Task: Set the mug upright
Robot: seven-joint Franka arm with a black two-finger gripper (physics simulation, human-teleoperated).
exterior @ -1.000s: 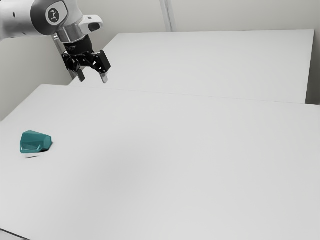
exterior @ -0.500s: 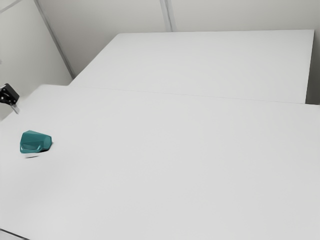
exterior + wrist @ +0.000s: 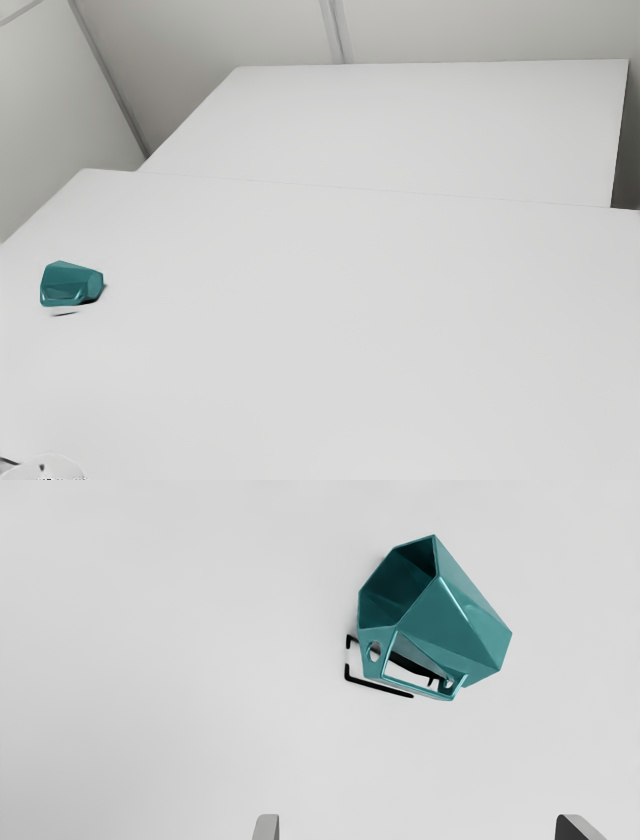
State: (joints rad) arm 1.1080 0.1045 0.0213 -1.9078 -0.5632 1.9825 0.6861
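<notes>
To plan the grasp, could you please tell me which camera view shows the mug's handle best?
The wrist view: there the handle stands out as an open loop along the side of the tipped mug. The exterior view shows the mug small, its handle hard to make out.

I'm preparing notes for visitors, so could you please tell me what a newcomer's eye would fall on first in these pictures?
Probably the teal, faceted mug, lying on its side on the pale table toward the exterior view's left. In the wrist view, its dark open mouth and angular handle would draw the eye next, then the open gripper, its fingertips well apart.
</notes>
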